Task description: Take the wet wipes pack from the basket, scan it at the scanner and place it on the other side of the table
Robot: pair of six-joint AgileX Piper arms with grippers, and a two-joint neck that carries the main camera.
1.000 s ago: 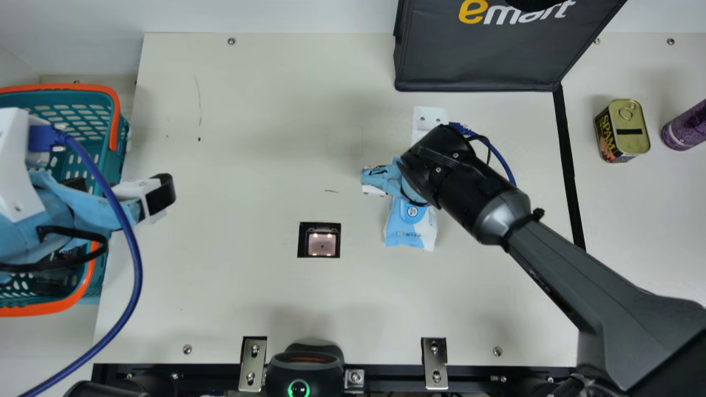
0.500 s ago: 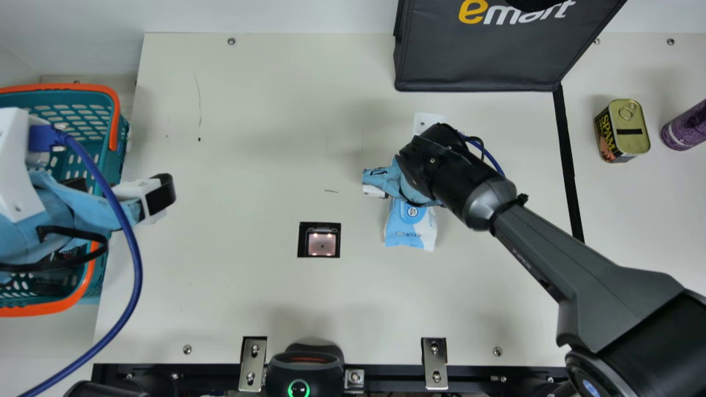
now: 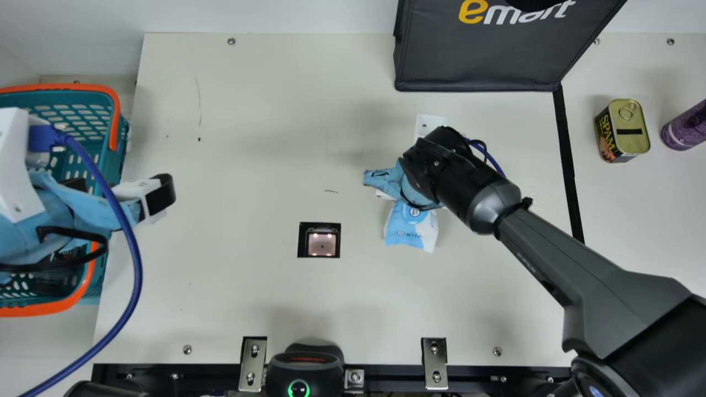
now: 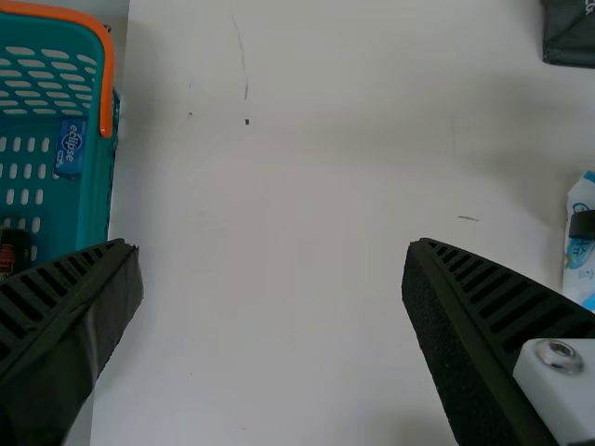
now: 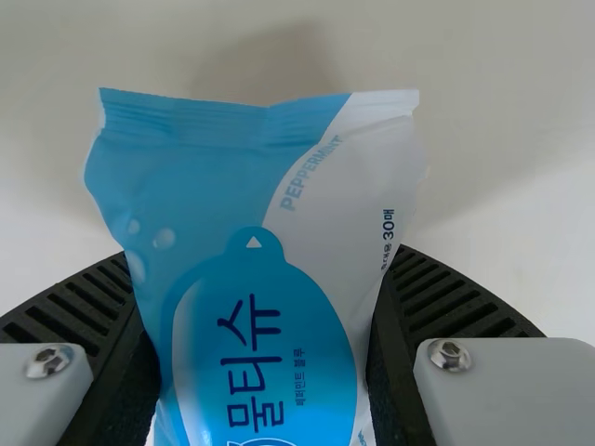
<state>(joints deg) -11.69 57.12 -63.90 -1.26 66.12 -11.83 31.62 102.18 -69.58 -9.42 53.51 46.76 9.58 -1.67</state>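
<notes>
My right pincer (image 3: 408,184) is closed around the wet wipes pack (image 3: 409,229), one ribbed finger pressing on each long side of it, as I see in my right wrist view; the pack is over the middle part of the counter (image 3: 248,138), to the right of the scanner (image 3: 322,244) and well apart from it; if the pack touches the surface, this I cannot tell; my left pincer (image 3: 120,190) is opened wide and has hold of nothing; it is at the right edge of the basket (image 3: 94,99), which is at the left; inside the basket lies a small blue packet (image 4: 70,147); at the far side, to the right, there is a black bag (image 3: 474,60); beyond the black strip (image 3: 568,165), on the right, are a tin (image 3: 631,129) and a purple bottle (image 3: 686,127), near to each other.
</notes>
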